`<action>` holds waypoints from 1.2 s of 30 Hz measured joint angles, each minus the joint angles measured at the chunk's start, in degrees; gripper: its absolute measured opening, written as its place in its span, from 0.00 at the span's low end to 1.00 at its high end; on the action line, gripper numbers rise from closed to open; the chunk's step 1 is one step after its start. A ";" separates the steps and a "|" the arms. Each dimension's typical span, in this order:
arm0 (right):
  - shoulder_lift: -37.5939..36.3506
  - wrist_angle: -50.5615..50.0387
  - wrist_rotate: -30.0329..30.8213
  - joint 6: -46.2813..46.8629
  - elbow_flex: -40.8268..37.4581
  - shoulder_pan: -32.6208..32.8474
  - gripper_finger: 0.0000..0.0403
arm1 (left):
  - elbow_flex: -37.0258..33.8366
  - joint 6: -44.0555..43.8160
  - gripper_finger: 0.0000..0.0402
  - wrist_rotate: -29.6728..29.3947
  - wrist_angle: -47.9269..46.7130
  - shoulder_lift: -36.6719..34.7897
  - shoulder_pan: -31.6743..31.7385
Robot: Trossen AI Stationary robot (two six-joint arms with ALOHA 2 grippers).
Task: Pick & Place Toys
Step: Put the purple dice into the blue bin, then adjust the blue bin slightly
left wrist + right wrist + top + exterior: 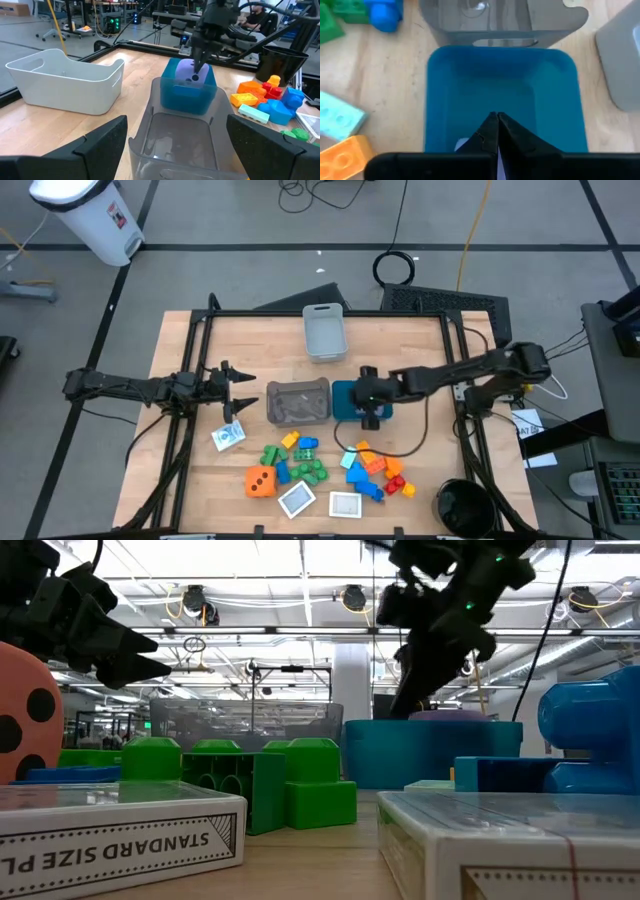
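Observation:
A purple die [186, 75] sits in the teal bin [345, 402], its top showing above the rim [445, 715]. My right gripper [496, 120] is shut and slants down into that bin, right over the die. My left gripper [245, 392] stands open at the table's left, level, facing the grey bin [298, 402] with nothing between its fingers. The other toys lie on the near part of the table. They are an orange die [261, 481], green bricks [300, 465], an orange, blue and red brick pile [375, 470] and cards [296, 500]. My right gripper's shut fingertips [196, 70] stand over the purple die, slanting down from the table's right. I cannot tell whether they touch it.
A pale grey bin [324, 332] stands at the table's far middle. The grey bin touches the teal bin's left side. A small card box [229, 436] lies near my left gripper. A dark cup [465, 505] stands at the near right corner.

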 joint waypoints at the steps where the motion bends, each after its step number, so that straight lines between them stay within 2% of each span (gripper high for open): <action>1: 0.60 -0.50 -0.02 -0.58 0.45 -0.18 0.00 | -0.01 0.01 0.86 0.00 0.02 0.02 0.00; 9: 1.40 -10.85 0.26 1.06 3.17 -0.14 0.00 | 0.00 0.00 0.86 0.00 0.06 0.02 0.01; 19: 0.36 -17.38 0.71 3.34 3.21 -0.05 0.00 | 0.00 0.00 0.86 0.00 0.05 0.00 0.00; 22: 0.05 -20.85 2.60 4.83 3.74 -0.01 0.00 | 0.00 0.01 0.86 0.00 0.09 0.00 -0.01; 32: -1.23 -15.95 3.31 4.58 3.72 -0.01 0.00 | 0.00 0.00 0.86 0.00 0.02 0.02 0.00; 36: -6.04 -22.44 3.56 5.04 3.93 -0.01 0.00 | 0.00 0.00 0.86 -0.01 0.04 0.02 0.00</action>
